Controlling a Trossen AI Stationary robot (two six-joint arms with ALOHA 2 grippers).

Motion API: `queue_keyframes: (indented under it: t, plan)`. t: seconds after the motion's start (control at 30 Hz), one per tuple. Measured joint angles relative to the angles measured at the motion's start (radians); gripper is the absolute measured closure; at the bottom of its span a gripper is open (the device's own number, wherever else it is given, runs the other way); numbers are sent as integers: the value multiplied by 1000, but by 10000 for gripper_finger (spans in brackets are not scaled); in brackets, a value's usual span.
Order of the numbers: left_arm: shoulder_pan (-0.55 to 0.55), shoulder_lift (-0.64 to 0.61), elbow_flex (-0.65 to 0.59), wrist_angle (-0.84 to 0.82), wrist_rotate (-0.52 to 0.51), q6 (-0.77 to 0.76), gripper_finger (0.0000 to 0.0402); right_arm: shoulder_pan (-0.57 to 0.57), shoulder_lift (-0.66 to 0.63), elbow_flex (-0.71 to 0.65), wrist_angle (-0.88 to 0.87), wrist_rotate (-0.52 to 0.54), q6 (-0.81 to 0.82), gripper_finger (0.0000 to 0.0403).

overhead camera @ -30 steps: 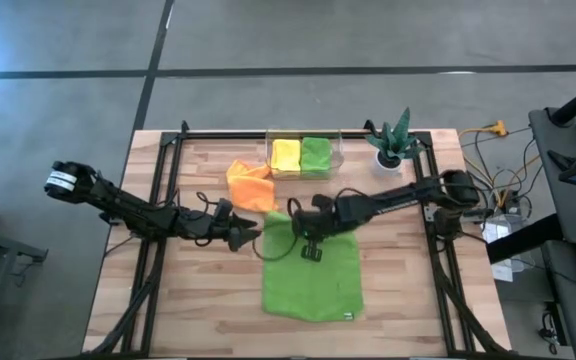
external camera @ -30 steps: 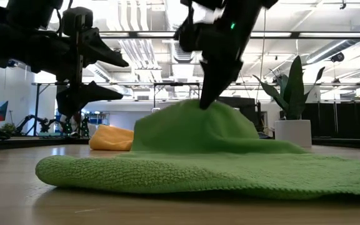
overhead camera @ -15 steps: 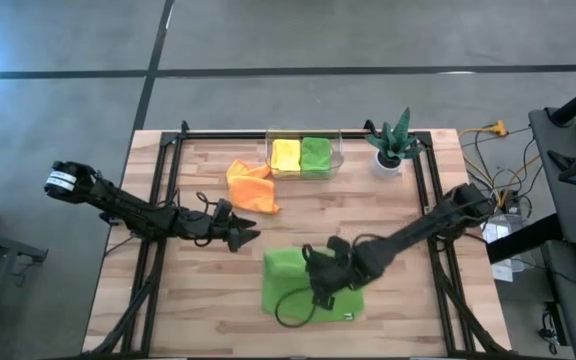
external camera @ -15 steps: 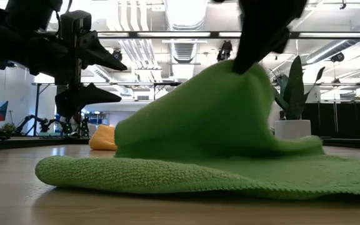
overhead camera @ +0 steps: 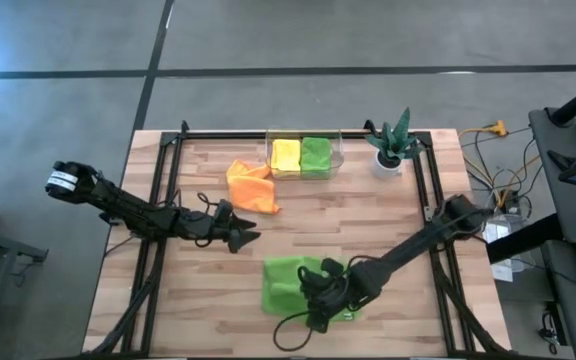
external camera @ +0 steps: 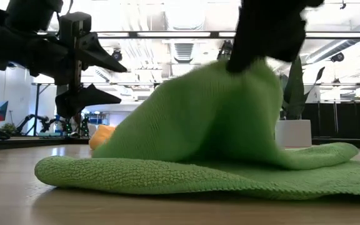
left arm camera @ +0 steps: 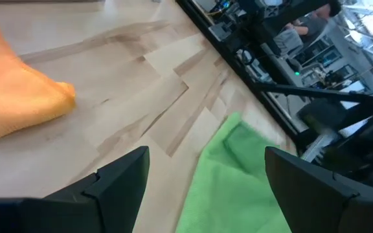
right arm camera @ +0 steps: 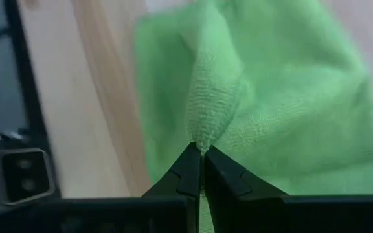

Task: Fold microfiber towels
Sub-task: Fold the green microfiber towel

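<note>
Count, high view: microfiber towels, 4 total. Lime green towels: 2 (overhead camera: 286,280) (overhead camera: 316,155). Yellow towel: 1 (overhead camera: 285,155). Orange towel: 1 (overhead camera: 249,185). Clear bin: 1 (overhead camera: 336,152). Potted plant: 1 (overhead camera: 392,140). Robot arms: 2.

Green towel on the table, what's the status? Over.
Right pincer shut on green towel, edge lifted over the towel's near side. Left pincer open, waiting by orange towel. Nothing in the way.
</note>
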State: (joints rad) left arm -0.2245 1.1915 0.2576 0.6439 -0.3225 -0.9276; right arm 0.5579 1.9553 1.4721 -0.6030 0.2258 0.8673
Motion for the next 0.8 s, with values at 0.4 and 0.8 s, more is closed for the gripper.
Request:
queue_keyframes:
  t: [0.4, 0.8]
  plan:
    - [-1, 1, 0, 0, 76, -1, 111, -6, 90, 37, 8, -115, -38, 394]
    - [0, 1, 0, -2, 77, 2, 111, -11, 85, 39, 37, -260, -73, 303]
